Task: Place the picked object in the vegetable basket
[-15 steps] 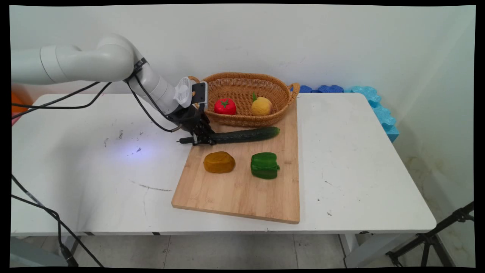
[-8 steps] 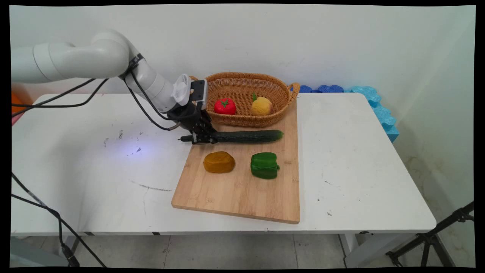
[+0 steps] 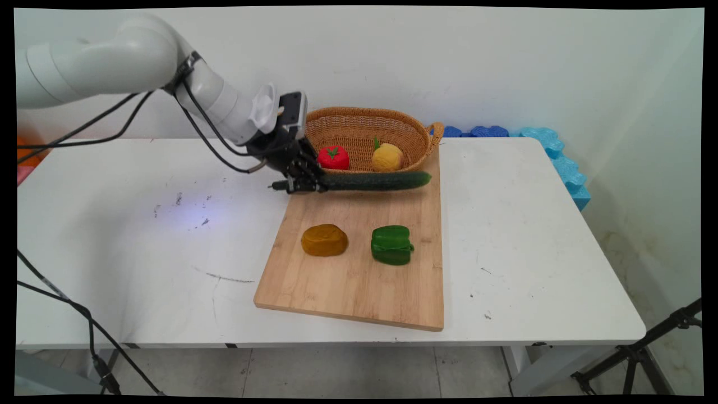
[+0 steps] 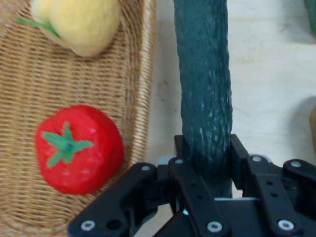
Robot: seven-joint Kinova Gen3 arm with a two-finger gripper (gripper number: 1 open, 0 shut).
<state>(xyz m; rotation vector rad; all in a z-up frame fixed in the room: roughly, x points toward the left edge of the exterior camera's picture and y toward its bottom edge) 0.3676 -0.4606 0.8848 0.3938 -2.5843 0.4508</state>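
Cucumber (image 3: 373, 180) is gripped at its left end by the gripper (image 3: 303, 184), roughly level, with the free end pointing right.

Near to far:
- Table (image 3: 140, 252): white, scuffed. The cutting board (image 3: 348, 292) sits on it, near edge toward the camera.
- Near half of the board is bare wood. Mid-board are an orange-brown lump (image 3: 324, 240) on the left and a green pepper (image 3: 391, 245) on the right, apart from each other and well clear of the gripper.
- Above the board's far end is the cucumber. In the main view it overlaps the front wall of the basket (image 3: 364, 112), so it looks lifted off the wood, not resting on it. I can't tell whether it touches the wicker.
- Hand view: both fingers are closed against the cucumber (image 4: 205, 89), one on each side, at the gripper (image 4: 205, 148). The body runs straight away from the camera over bare board, just beside the basket (image 4: 39, 74) rim.
- In the basket are a red tomato (image 3: 333, 157) on the left and a yellow fruit (image 3: 387, 157) on the right. Hand view shows the tomato (image 4: 79, 148) nearest the gripper and the yellow fruit (image 4: 81, 22) further along.
- Behind the table's far right corner is blue foam (image 3: 552, 151) against the wall.
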